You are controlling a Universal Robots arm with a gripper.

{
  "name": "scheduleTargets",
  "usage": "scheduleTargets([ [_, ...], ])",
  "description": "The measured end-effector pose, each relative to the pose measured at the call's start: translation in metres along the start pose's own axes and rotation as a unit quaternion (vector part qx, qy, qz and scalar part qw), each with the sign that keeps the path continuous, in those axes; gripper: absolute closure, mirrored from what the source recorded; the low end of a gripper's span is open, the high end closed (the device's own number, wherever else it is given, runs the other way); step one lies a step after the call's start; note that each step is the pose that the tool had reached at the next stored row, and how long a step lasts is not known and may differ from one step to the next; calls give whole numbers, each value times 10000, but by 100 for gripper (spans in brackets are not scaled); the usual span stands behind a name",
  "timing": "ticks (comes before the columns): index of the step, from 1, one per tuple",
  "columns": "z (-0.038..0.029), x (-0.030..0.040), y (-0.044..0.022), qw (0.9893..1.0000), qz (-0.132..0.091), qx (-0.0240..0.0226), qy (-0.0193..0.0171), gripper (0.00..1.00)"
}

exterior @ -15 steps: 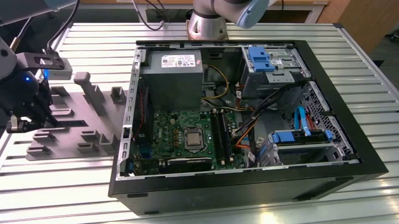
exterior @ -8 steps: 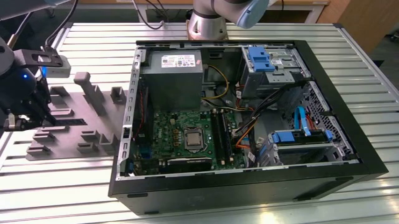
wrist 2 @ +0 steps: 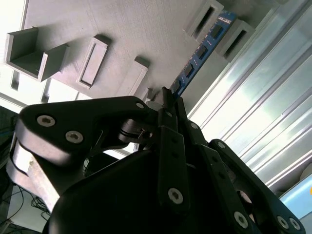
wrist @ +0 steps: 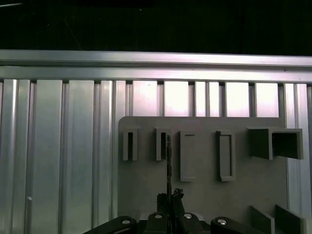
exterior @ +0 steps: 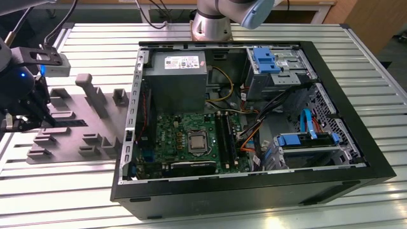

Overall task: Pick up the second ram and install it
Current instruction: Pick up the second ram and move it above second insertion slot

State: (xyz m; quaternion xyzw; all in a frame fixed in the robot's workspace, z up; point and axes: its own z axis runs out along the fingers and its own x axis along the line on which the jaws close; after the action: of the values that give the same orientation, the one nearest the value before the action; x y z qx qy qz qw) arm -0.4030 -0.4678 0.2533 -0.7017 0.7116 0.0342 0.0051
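Blue second ram (wrist 2: pixel 201 50) broadside in second wrist view | first wrist view: thin edge | jaws clamped on it

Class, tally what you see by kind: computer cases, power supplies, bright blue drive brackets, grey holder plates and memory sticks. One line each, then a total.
computer case: 1
power supply: 1
bright blue drive brackets: 2
grey holder plate: 1
memory stick, gripped by the pincer: 1
Total: 6

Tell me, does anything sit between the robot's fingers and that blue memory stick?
Nothing. In both wrist views the fingers pinch the second ram directly; its far end is in the air above the grey plate.
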Motion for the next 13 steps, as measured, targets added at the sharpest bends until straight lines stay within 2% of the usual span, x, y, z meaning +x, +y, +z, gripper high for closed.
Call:
scheduleTargets([
  [13, -153, -10, 7, 10000, 0, 1, 0, 86],
])
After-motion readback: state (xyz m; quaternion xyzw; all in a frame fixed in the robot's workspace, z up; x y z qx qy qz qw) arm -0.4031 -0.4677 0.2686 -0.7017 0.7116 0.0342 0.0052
